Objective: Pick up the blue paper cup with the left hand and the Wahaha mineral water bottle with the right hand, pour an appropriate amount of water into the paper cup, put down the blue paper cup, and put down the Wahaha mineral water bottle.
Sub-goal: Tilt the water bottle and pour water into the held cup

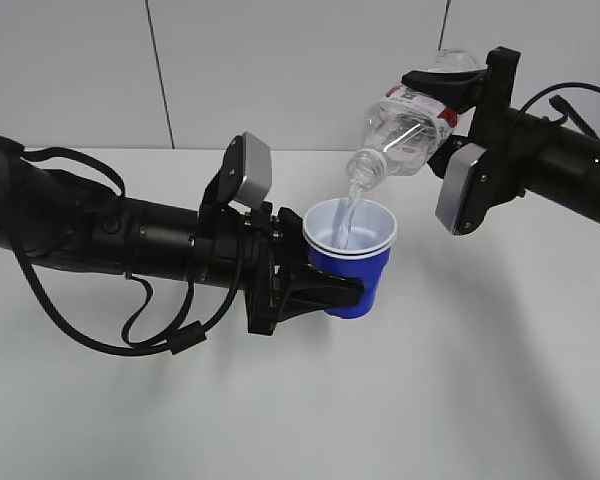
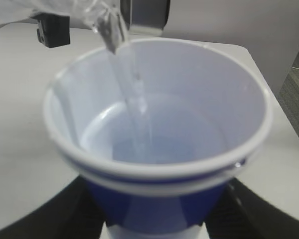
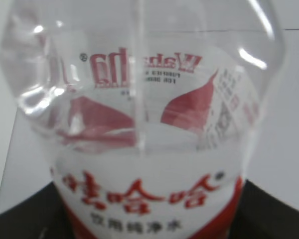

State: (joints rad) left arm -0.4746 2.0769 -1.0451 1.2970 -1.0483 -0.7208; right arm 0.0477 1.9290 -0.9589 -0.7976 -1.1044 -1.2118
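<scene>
Exterior view, centre frame: the left hand (image 1: 345,290) clamps the blue paper cup (image 1: 351,255) while the right hand (image 1: 450,100), upper right, grips the tilted Wahaha mineral water bottle (image 1: 410,130). In the left wrist view the water (image 2: 134,99) streams into the partly filled cup. The right wrist view is filled by the bottle's label; pouring is underway, and both set-downs remain.

plain white table (image 1: 400,400), shadows only
</scene>
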